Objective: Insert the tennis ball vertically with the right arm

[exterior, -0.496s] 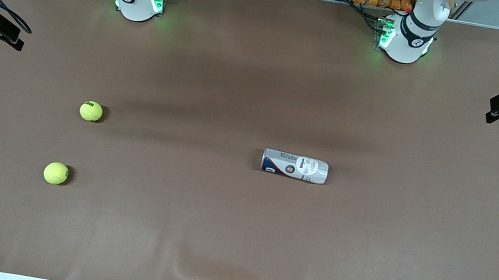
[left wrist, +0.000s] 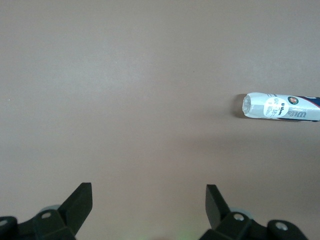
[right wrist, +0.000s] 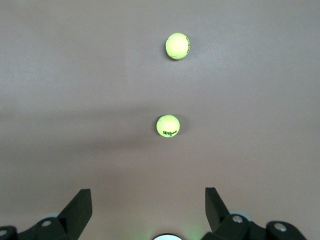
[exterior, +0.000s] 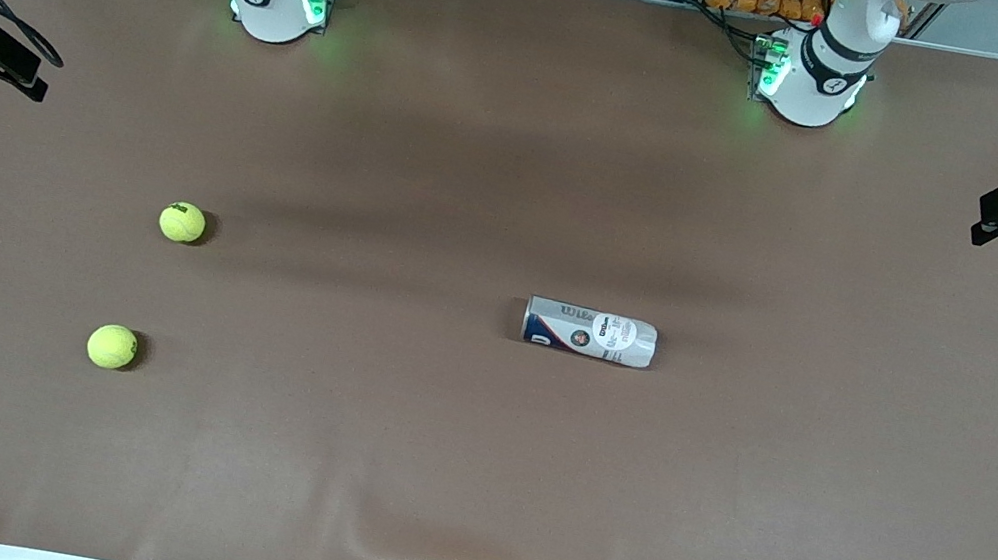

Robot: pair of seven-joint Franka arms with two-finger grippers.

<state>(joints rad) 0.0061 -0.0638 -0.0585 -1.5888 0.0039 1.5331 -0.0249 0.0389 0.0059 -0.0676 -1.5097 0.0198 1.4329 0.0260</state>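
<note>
We see a smooth brown mat (exterior: 466, 477) rippled at its near edge. Nearest us rests a fuzzy yellow ball (exterior: 112, 346), round and plain. The can (exterior: 590, 332), a glossy printed cylinder, lies on its side; a second ball (exterior: 182, 222), black-lettered, sits slightly farther than the can, toward the right arm's end. Right gripper (right wrist: 148, 210) hangs wide, empty, over that end; left gripper (left wrist: 148, 211) equally wide, empty.

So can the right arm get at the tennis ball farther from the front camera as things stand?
Probably yes. The right end effector is open and empty, and the tennis ball lies alone on the bare table toward that arm's end, with nothing between them. The second ball lies apart, nearer the front camera.
</note>
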